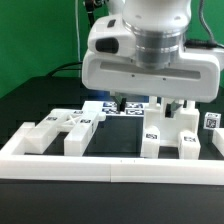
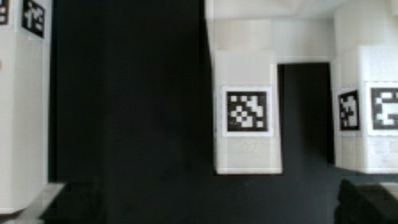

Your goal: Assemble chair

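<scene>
The chair parts are chunky white blocks with black-and-white tags. Two lie at the exterior view's left (image 1: 48, 132) (image 1: 80, 128), and upright ones stand at its right (image 1: 150, 135) (image 1: 190, 138). My gripper (image 1: 148, 106) hangs low over the middle of the table, in front of the right-hand blocks' upright panel, and its big white hand hides what lies under it. In the wrist view a long white block with a tag (image 2: 249, 100) lies ahead of my gripper (image 2: 199, 205), with another tagged block (image 2: 365, 108) beside it. The dim fingers stand far apart with nothing between them.
A long low white border rail (image 1: 110, 166) runs along the table's front. More tagged white pieces (image 1: 100, 108) lie behind, partly hidden by the hand. Another tagged block (image 1: 214, 128) stands at the far right. A white piece edge (image 2: 18, 90) shows in the wrist view. The table is black.
</scene>
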Motion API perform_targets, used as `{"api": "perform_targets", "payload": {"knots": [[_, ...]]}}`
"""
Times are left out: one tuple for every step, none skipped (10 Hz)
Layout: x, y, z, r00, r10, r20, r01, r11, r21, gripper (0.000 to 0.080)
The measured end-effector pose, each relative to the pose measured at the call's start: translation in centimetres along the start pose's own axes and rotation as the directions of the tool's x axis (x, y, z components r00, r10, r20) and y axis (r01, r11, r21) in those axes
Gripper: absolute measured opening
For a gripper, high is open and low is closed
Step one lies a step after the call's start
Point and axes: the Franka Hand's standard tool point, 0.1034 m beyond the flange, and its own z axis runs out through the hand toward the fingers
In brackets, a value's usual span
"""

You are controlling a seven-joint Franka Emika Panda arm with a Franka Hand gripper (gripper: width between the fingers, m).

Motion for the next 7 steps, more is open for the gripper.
{"api": "perform_targets", "payload": {"knots": [[-0.2, 0.5, -0.1, 0.996, 0.01, -0.088, -0.009, 1.0, 0.013, 0.0649], [-0.9, 1.3, 0.0, 0.987, 0.022, -0.156, -0.018, 1.0, 0.024, 0.0649], [-1.8, 2.6, 0.4, 0.98, 0.038, -0.196, -0.034, 0.999, 0.028, 0.0649], [-2.2, 4.1, 0.8, 0.982, 0.026, -0.189, -0.022, 1.0, 0.022, 0.0649], [-2.3, 5.2, 1.1, 0.981, 0.027, -0.19, -0.024, 1.0, 0.019, 0.0649], [-2.2, 5.1, 1.1, 0.981, 0.027, -0.19, -0.024, 1.0, 0.018, 0.0649], [-2.2, 4.9, 1.1, 0.982, 0.025, -0.19, -0.022, 1.0, 0.018, 0.0649]]}}
